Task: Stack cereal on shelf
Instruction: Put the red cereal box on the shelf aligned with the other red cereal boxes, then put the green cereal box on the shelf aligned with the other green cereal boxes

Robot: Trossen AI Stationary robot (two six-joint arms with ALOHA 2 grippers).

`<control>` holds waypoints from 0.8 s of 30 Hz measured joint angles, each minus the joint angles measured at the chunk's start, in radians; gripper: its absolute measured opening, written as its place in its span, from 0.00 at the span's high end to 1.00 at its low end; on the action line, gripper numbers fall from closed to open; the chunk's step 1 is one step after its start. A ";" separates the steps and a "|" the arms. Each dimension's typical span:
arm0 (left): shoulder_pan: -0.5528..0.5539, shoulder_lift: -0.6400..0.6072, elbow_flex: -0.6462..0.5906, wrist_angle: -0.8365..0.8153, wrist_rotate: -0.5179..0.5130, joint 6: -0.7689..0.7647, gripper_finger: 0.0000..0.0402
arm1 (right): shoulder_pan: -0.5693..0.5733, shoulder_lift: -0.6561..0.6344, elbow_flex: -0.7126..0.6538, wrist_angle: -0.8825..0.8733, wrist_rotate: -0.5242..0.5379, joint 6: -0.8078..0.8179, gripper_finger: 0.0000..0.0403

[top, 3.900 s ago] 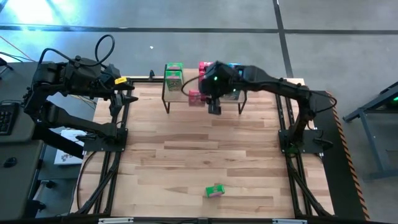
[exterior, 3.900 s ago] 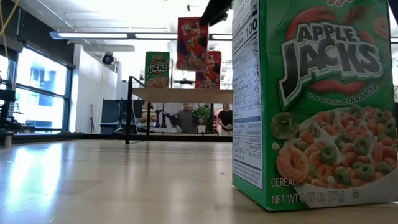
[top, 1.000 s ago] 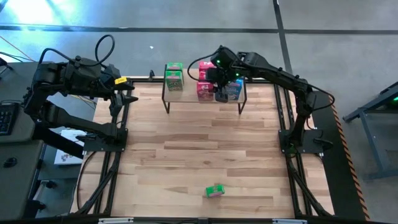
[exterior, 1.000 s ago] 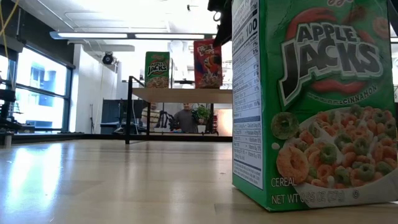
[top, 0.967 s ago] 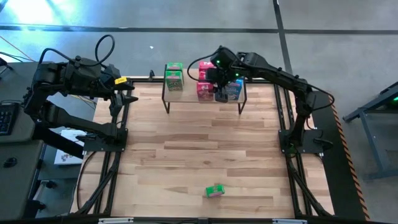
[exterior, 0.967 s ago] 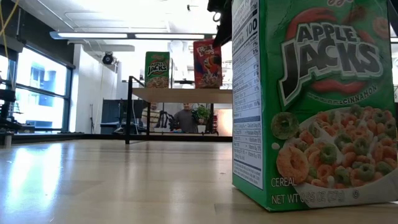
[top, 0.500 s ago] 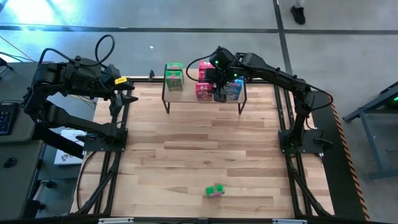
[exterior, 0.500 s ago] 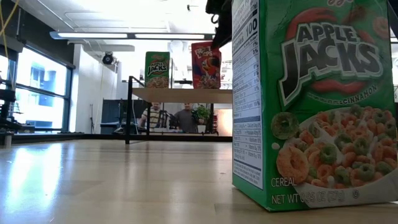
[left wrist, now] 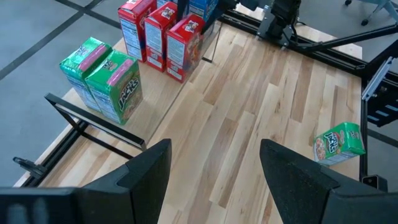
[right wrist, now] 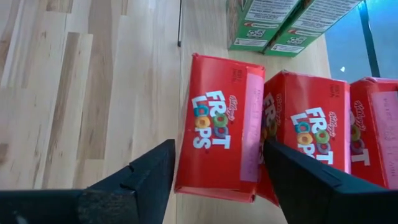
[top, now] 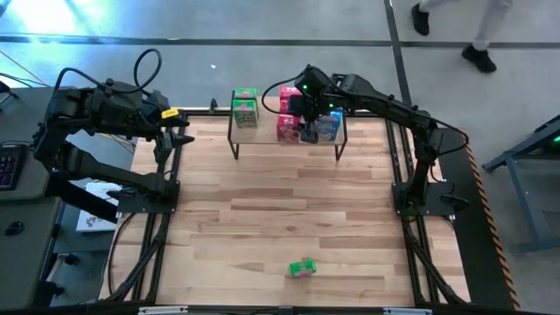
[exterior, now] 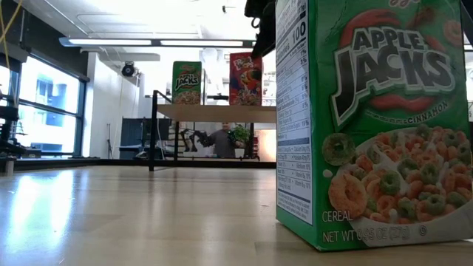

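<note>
The shelf (top: 262, 134) stands at the table's far edge. On its board stand two green cereal boxes (top: 245, 107), a column of three red ones and some blue ones (top: 328, 127). My right gripper (top: 303, 131) hangs over the nearest red box (right wrist: 217, 124), part open around it. In the low view that box (exterior: 245, 77) stands on the shelf board (exterior: 214, 112). Another green box (top: 303, 269) stands on its base near the table's near edge and fills the low view's right side (exterior: 369, 125). My left gripper (left wrist: 216, 162) waits, open, over the table's far left corner. My right gripper has the nearest red box between its two open fingers, by the top of its near and far sides (right wrist: 181, 155). The fingers (right wrist: 152, 177) come from above, pointing down, and the far one sits by the gap to the second red box (right wrist: 305, 124). The box stands upright on the shelf board.
The other two red boxes stand close behind the nearest one. The green pair (right wrist: 280, 22) is to its left and the blue boxes to its right. Bare tabletop (top: 280, 210) lies between the shelf and the lone green box. A person (top: 477, 31) walks past beyond the far edge.
Half a second ago the red box in my right gripper leaned slightly toward the table's left; it now stands upright on the shelf. A person has walked into the high view beyond the far edge.
</note>
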 joint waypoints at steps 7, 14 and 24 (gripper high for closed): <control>0.000 0.000 0.000 0.000 0.000 0.000 0.41 | 0.000 -0.008 0.004 -0.002 0.011 0.001 0.41; 0.000 0.000 0.000 0.000 0.000 0.000 0.41 | 0.007 -0.034 0.006 0.002 0.027 0.012 0.41; 0.000 0.000 0.000 0.000 0.000 0.000 0.41 | 0.069 -0.090 0.006 -0.015 0.045 0.132 0.41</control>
